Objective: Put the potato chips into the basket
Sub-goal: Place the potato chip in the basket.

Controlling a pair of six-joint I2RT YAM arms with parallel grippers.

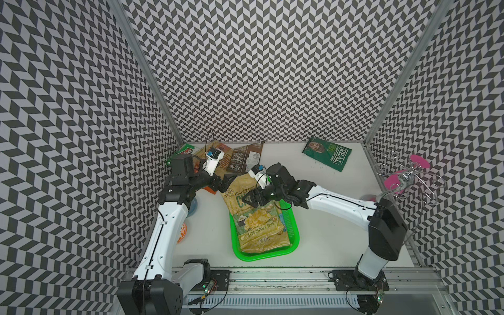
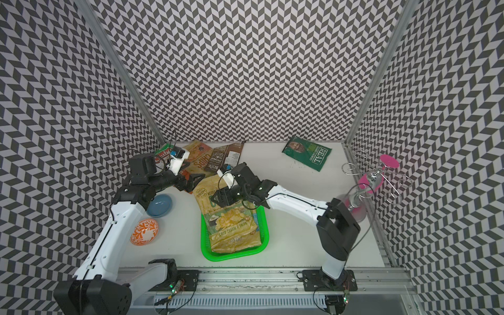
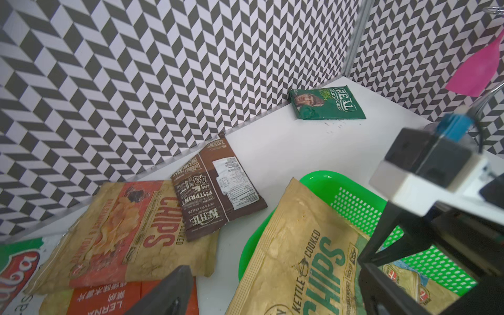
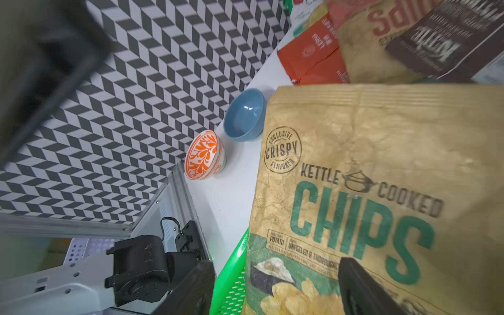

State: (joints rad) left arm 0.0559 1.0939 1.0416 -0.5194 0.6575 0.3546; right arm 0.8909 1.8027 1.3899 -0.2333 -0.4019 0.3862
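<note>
Green basket [image 1: 261, 256] holds tan CHIPS bag [image 1: 259, 231] — overhanging far rim.

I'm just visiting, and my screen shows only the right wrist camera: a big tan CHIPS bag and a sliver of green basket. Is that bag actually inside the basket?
Observer: Mostly. In both top views the tan bag lies lengthwise in the basket, with its far end sticking out over the rim.
Operator: Are there any bags I can't see?
Observer: Yes, a dark green REAL bag lies alone near the back wall.
Operator: And what about the other arm?
Observer: The left gripper hangs open and empty beside the tan bag's far corner.
</note>
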